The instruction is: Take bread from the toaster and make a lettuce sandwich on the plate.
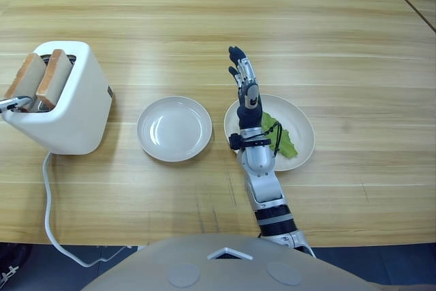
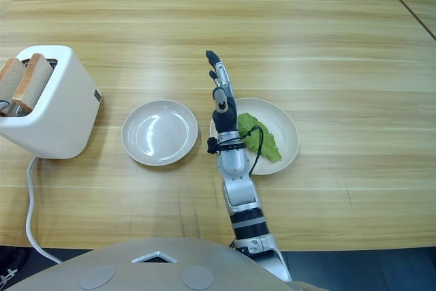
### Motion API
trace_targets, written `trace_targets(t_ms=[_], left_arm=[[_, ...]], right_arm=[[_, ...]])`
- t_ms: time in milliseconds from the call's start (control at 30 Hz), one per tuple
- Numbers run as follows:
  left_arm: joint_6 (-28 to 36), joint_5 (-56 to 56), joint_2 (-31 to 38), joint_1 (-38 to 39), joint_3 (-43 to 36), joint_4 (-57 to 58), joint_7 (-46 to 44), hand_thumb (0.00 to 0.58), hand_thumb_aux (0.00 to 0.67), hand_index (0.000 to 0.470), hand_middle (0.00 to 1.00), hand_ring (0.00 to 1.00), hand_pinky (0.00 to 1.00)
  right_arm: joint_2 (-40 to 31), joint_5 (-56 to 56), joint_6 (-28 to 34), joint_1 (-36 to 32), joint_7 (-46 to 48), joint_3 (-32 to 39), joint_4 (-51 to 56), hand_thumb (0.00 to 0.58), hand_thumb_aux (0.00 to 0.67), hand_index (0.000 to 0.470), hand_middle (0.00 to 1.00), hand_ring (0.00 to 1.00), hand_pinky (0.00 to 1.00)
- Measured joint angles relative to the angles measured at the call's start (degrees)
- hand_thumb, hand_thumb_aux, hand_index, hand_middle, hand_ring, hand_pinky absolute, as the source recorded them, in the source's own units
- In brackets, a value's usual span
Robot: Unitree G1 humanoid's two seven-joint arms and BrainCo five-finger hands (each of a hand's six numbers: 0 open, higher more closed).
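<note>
Bread (image 1: 42, 76), two slices, stands upright in the slots of the white toaster (image 1: 75, 114), which sits on the wooden table (image 1: 204, 18) to the left of the empty plate (image 1: 174, 128). Just right of that empty plate, a second plate (image 1: 303, 124) carries a lettuce leaf (image 1: 285, 140). The right hand (image 1: 246, 90) is above the second plate's edge nearest the empty plate, fingers stretched out straight and grasping nothing.

I see the table (image 1: 340, 46) under bright, even light from above. The toaster (image 1: 71, 100) throws only a short, soft shadow on the side toward the empty plate (image 1: 174, 128). This plate shows a pale shine inside.
</note>
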Motion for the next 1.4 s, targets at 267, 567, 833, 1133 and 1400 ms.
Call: trace_targets(t_ms=[267, 567, 833, 1133, 1400], left_arm=[[1.8, -0.5, -2.7, -3.7, -4.4, -1.7, -1.9, 0.04, 0.024, 0.017, 0.0, 0.0, 0.0], [-0.1, -3.1, -4.1, -6.1, -6.5, -3.2, -2.6, 0.58, 0.67, 0.47, 0.0, 0.0, 0.0], [-1.8, -9.1, -7.2, -6.4, -5.8, -3.5, -2.8, 0.58, 0.67, 0.47, 0.0, 0.0, 0.0], [-4.5, -11.3, -12.6, -7.0, -0.4, -8.3, 3.3, 0.58, 0.67, 0.47, 0.0, 0.0, 0.0], [-7.0, -11.5, -15.1, -8.4, 4.6, -12.6, 8.1, 0.58, 0.67, 0.47, 0.0, 0.0, 0.0]], right_arm=[[0.0, 0.2, 0.0, 0.0, 0.0, 0.1, 0.2, 0.0, 0.0, 0.0, 0.0, 0.0, 0.0], [0.0, 0.7, -0.1, 0.0, 0.0, 0.3, 0.2, 0.0, 0.0, 0.0, 0.0, 0.0, 0.0], [-0.1, 0.6, -0.2, 0.0, -0.2, 0.6, 0.5, 0.0, 0.0, 0.0, 0.0, 0.0, 0.0], [-0.1, 0.2, -0.7, 0.0, -0.5, 0.6, 1.5, 0.0, 0.0, 0.0, 0.0, 0.0, 0.0], [-0.1, 0.1, -1.2, -0.1, -0.7, 0.6, 2.1, 0.0, 0.0, 0.0, 0.0, 0.0, 0.0]])
